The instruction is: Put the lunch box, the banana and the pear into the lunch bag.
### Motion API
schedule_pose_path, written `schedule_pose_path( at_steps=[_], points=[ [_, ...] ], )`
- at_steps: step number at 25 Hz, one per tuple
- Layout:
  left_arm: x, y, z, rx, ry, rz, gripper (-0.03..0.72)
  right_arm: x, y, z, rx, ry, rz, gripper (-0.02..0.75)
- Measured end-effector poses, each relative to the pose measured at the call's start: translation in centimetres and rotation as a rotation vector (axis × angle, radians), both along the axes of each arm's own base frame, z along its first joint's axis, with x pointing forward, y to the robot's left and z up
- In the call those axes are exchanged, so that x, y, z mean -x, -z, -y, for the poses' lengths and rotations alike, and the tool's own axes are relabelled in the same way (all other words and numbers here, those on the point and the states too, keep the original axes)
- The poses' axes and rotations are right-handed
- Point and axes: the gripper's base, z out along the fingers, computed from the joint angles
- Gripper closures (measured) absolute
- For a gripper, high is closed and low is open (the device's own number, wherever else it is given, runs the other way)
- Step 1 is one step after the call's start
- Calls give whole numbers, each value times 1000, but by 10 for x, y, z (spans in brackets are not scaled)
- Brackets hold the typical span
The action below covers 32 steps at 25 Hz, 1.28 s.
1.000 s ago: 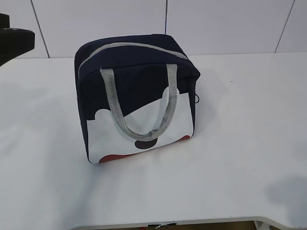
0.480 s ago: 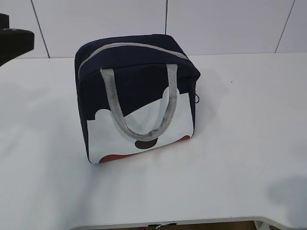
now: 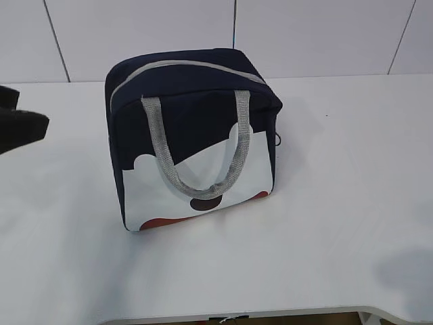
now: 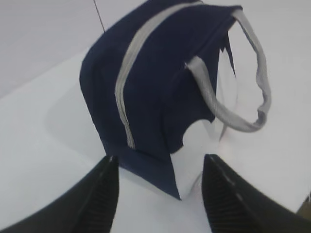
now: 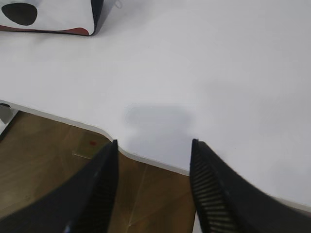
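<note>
The navy lunch bag stands upright in the middle of the white table, its grey zipper shut along the top and its printed white, red and black side facing me. My left gripper hovers open just left of the bag, high above the table, with nothing between the fingers. It shows as a dark shape at the left edge of the exterior view. My right gripper hangs open and empty over the table's front edge. The lunch box, banana and pear are out of view.
White table spreads around the bag, with a white panelled wall behind. The table's curved front edge and brown floor lie under the right gripper. A corner of the bag sits far up-left of it.
The left arm has dropped lower at the left edge of the exterior view. The bag has not moved.
</note>
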Motion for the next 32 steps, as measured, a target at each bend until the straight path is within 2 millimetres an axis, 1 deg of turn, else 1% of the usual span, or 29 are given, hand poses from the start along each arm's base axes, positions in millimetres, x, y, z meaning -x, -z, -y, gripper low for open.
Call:
schedule_pose_path(
  at_steps=[5,12,17,23,25,30,32],
  points=[
    [17,1,-6,-29,-6,-86,288,0,0,0,0,0,0,332],
    [50,-7,-21,-9,-60,-161,288,0,0,0,0,0,0,332],
    [72,-12,-31,31,-117,-184,288,0,0,0,0,0,0,332],
    [96,-15,-45,26,-173,-174,288,0,0,0,0,0,0,332],
    [103,-11,-48,35,-181,-172,288,0,0,0,0,0,0,332],
    [118,13,-53,40,-195,-211,288,0,0,0,0,0,0,332],
    [123,19,-56,33,-198,-223,288,0,0,0,0,0,0,332]
  ],
)
